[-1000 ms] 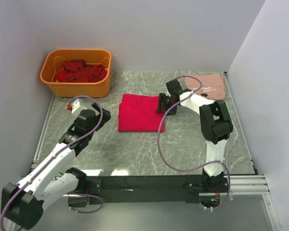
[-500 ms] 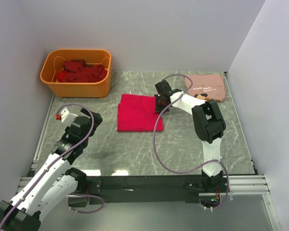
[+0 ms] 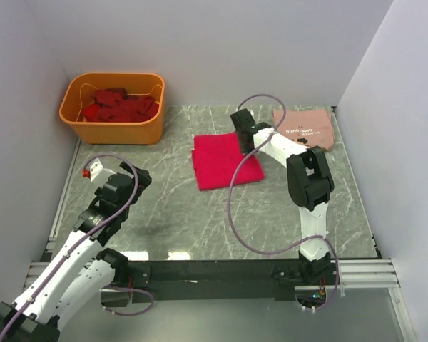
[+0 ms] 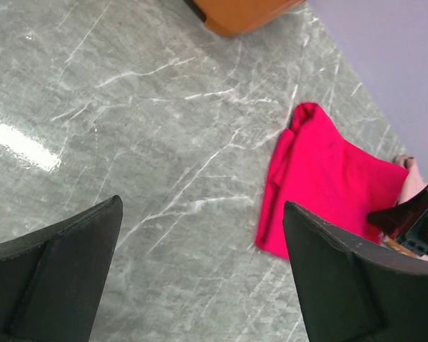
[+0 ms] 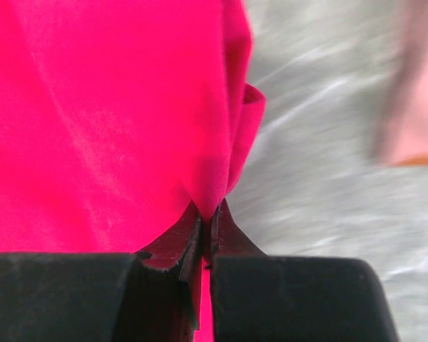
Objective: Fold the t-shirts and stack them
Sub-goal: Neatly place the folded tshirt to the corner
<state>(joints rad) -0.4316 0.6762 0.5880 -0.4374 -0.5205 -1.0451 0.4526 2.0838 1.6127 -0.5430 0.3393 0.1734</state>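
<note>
**A:** Across the marble table [image 3: 164,214] the crimson t-shirt [image 3: 225,162] has slid to the right and swung round in the last half second. It now lies nearer the salmon t-shirt [image 3: 307,130], though the two are still apart. The left arm has barely shifted.

**B:** Where does everything else sit?

**A:** The orange tub [image 3: 113,127] is in the far left corner with the dark red t-shirts [image 3: 121,107] heaped inside. The salmon one lies folded flat at the far right, print up.

**B:** And the grippers?

**A:** The right gripper [image 5: 207,224] is pinched tight on the crimson shirt's folded edge, and its wrist view shows the cloth puckering into the closed tips. The left gripper [image 4: 203,214] hangs over bare table well to the left, fingers spread wide and holding nothing.

**B:** So it's a one-handed drag to the stack?

**A:** I'd judge so. To do it well, keep the pull low and steady so the folded layers travel together. A grip at one edge lets the trailing end swing and the top layer peel back. Lift the leading edge just enough to clear the salmon shirt instead of ploughing into it and rucking it. Square the edges over it before letting go.
</note>
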